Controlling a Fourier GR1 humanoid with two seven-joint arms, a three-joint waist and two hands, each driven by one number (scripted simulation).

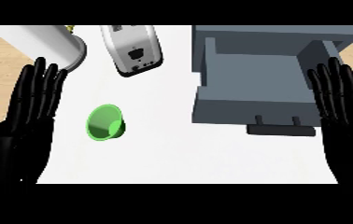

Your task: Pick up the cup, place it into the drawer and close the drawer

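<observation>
A green cup (pixel 105 122) lies on its side on the white counter, left of centre, its mouth facing left. The grey drawer (pixel 255 110) stands pulled open at the right, its inside bare, with a dark handle (pixel 280 129) on its front. My left hand (pixel 33 101) rests open at the left edge, fingers up, well left of the cup. My right hand (pixel 334 94) rests open at the right edge, fingers up, beside the drawer's right wall. Neither hand touches anything.
A white toaster (pixel 132 49) lies at the back centre. A white cylindrical container (pixel 52 43) sits at the back left. The grey cabinet body (pixel 276 34) holding the drawer runs along the back right.
</observation>
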